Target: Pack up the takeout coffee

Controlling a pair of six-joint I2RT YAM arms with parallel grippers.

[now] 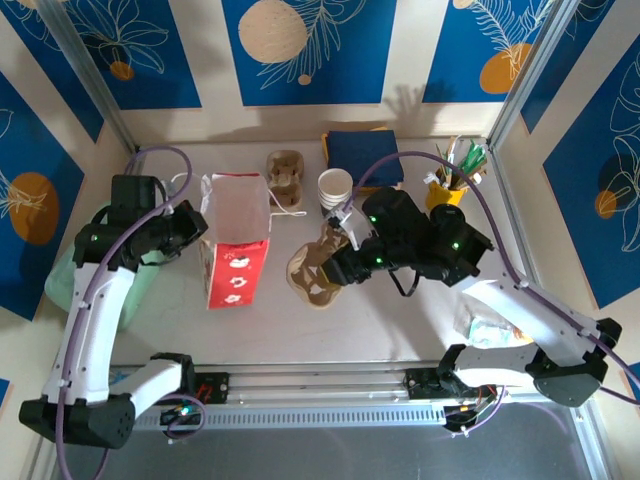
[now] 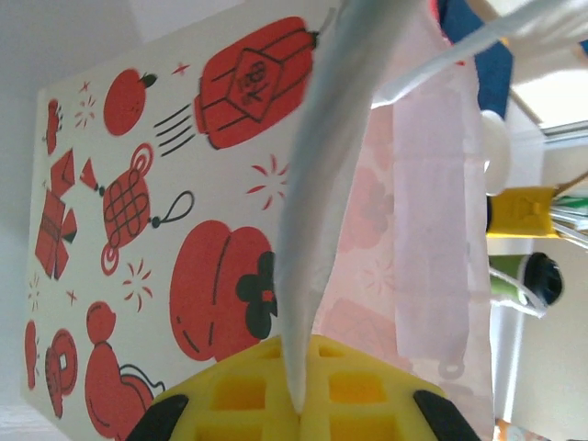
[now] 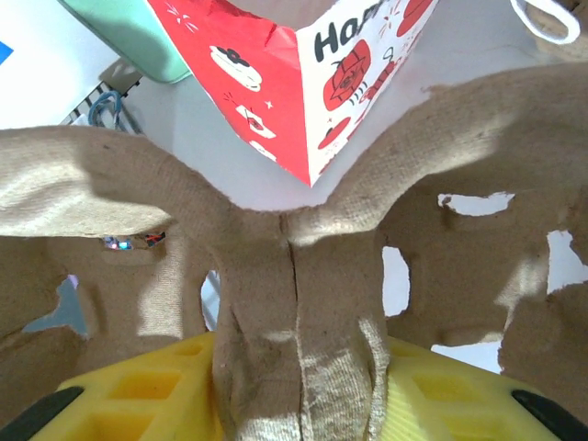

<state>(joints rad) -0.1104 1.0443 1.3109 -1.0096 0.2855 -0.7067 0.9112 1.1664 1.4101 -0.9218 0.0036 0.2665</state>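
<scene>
White tabletop [image 1: 300, 335] bearing an upright red-and-white paper bag [image 1: 238, 270]; at the back, a brown moulded-pulp cup carrier [image 1: 285, 170], white paper cup stack [image 1: 335, 188] and navy folded cloth [image 1: 365, 152]; a second pulp carrier [image 1: 318, 275], tilted, mid-table; a yellow cup of sticks [image 1: 445, 193] beside a green-sided, black-lidded paper cup [image 2: 542, 278].

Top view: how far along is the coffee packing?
Done: paper bag stands open, left gripper shut on its rim. In hand: right gripper grips the empty pulp cup carrier. Left: takeout coffee sits by the yellow cup, not yet in carrier or bag.
</scene>
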